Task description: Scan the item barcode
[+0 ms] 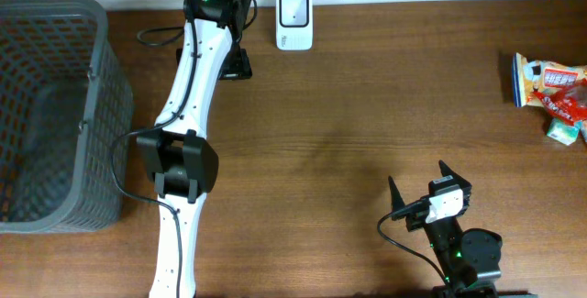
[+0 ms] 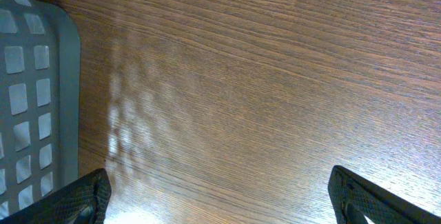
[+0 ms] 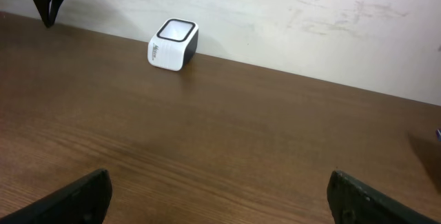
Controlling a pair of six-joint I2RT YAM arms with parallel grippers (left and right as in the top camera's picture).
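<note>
Left gripper [image 2: 217, 182] wide, empty | right gripper [image 3: 219, 182] wide, empty | boxy white scanner [image 1: 294, 20] | grey mesh basket [image 1: 105, 133]

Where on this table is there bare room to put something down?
The widest bare wood is mid-table, bordered by the left arm, the scanner, the snack packets and the right arm. A narrow strip runs between the basket and left arm. The left and right edges are crowded.

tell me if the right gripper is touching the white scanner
Apart. Overhead view: right gripper sits near the front edge, white scanner at the back edge, bare table between them.
</note>
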